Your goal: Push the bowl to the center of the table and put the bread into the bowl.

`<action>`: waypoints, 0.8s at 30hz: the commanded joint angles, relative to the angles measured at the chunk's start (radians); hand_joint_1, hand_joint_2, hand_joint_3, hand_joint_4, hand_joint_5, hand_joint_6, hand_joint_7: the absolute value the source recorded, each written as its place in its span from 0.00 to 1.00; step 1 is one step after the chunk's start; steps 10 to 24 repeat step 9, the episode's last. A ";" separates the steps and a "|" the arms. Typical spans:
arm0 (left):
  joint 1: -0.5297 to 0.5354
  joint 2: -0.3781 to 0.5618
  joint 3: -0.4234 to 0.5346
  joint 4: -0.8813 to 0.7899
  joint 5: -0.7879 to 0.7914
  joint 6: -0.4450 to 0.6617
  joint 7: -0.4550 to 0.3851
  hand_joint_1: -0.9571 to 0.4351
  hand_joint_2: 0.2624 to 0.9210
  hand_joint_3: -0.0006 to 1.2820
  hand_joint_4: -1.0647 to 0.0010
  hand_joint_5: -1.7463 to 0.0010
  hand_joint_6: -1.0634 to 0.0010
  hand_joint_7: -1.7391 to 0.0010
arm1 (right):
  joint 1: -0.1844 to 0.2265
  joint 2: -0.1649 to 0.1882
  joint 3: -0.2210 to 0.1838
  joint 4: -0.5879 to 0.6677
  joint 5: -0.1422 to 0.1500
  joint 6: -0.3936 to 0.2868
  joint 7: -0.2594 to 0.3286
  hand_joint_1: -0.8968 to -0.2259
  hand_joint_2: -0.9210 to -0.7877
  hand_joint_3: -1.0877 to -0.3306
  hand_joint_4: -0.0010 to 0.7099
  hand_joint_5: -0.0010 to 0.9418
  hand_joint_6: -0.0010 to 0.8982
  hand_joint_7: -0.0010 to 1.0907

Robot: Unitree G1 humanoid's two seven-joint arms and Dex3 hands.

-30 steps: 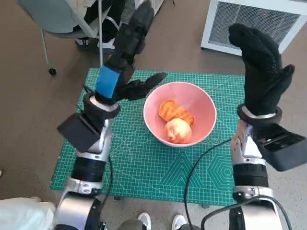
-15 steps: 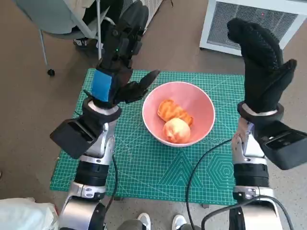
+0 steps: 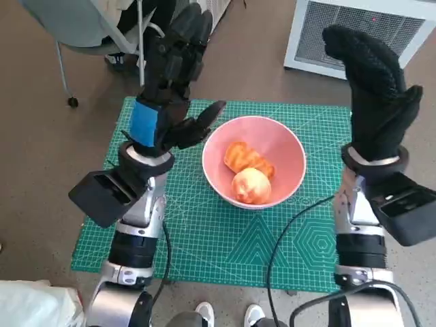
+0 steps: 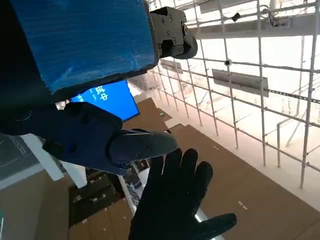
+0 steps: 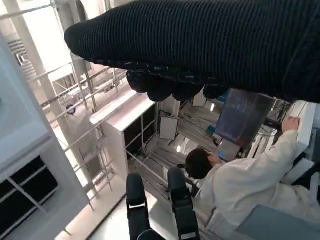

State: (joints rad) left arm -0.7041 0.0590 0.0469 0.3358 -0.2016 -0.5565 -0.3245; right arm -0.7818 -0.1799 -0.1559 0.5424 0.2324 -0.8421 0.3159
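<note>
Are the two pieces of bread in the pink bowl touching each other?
Touching. In the head view the round bun lies against the flatter, orange-brown piece at the bottom of the pink bowl, with no gap between them.

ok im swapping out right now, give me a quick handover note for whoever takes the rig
Left hand: raised above the table's left side, fingers apart, holding nothing.
Right hand: raised above the right edge, fingers up, holding nothing.
Pink round bowl: near the middle of the green cutting mat.
Bread: a golden ridged piece and a pale round bun, both inside the bowl.
Done: bowl looks centred, bread is in.
Left: apparently nothing; lower the arms.
</note>
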 commanded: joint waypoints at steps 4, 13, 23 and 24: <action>0.026 -0.012 -0.004 -0.042 0.007 0.028 0.019 0.42 1.00 0.31 0.87 0.99 1.00 0.71 | 0.024 -0.008 -0.001 0.011 -0.003 0.006 0.011 0.45 0.00 0.45 0.54 0.00 0.25 0.32; 0.031 -0.014 0.000 -0.045 0.009 0.034 0.027 0.42 1.00 0.31 0.86 0.98 1.00 0.70 | 0.026 -0.010 0.000 0.016 -0.021 -0.001 0.002 0.45 0.00 0.45 0.54 0.00 0.25 0.32; 0.031 -0.014 0.000 -0.045 0.009 0.034 0.027 0.42 1.00 0.31 0.86 0.98 1.00 0.70 | 0.026 -0.010 0.000 0.016 -0.021 -0.001 0.002 0.45 0.00 0.45 0.54 0.00 0.25 0.32; 0.031 -0.014 0.000 -0.045 0.009 0.034 0.027 0.42 1.00 0.31 0.86 0.98 1.00 0.70 | 0.026 -0.010 0.000 0.016 -0.021 -0.001 0.002 0.45 0.00 0.45 0.54 0.00 0.25 0.32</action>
